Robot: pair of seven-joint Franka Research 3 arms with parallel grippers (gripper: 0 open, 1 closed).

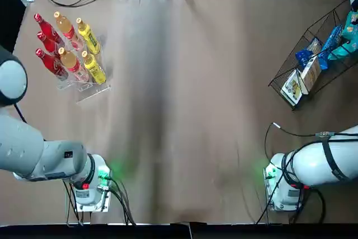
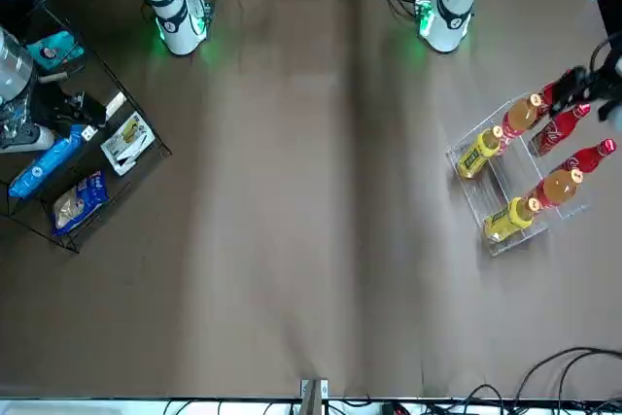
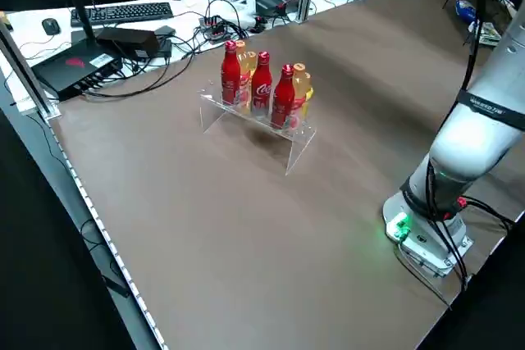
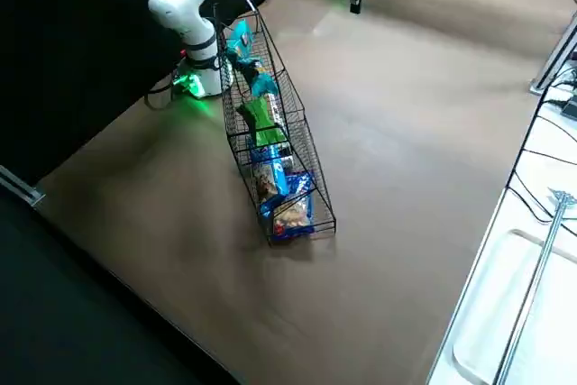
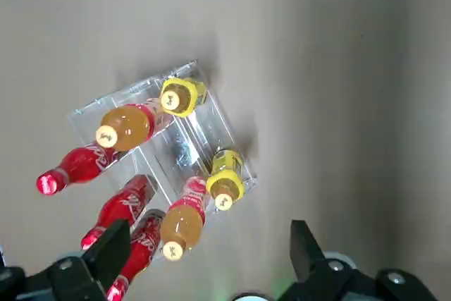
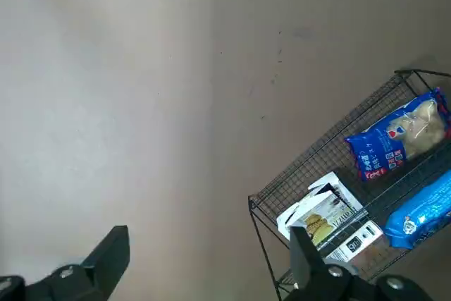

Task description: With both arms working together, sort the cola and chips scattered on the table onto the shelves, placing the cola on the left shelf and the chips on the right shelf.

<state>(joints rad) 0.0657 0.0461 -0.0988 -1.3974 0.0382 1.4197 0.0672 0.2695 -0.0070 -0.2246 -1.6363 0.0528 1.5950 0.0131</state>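
Three red cola bottles (image 1: 48, 43) stand upright in the far-left column of the left shelf (image 1: 89, 89), a clear acrylic rack. My left gripper (image 5: 208, 237) hovers above that rack, open and holding nothing; the cola (image 5: 79, 168) shows below it. The right shelf (image 1: 291, 74), a black wire basket, holds the chips: a green packet (image 4: 261, 120) and teal packets (image 4: 242, 42). Over the table beside the basket's end, my right gripper (image 6: 209, 244) hangs open with nothing between its fingers. No cola or chips lie loose on the table.
Orange bottles (image 1: 66, 25) and yellow bottles (image 1: 88, 36) share the acrylic rack. Blue bags (image 6: 398, 135) and a white box (image 6: 325, 218) lie in the basket. Cables and equipment line the far table edge. Both arm bases (image 1: 92, 186) stand at the near edge.
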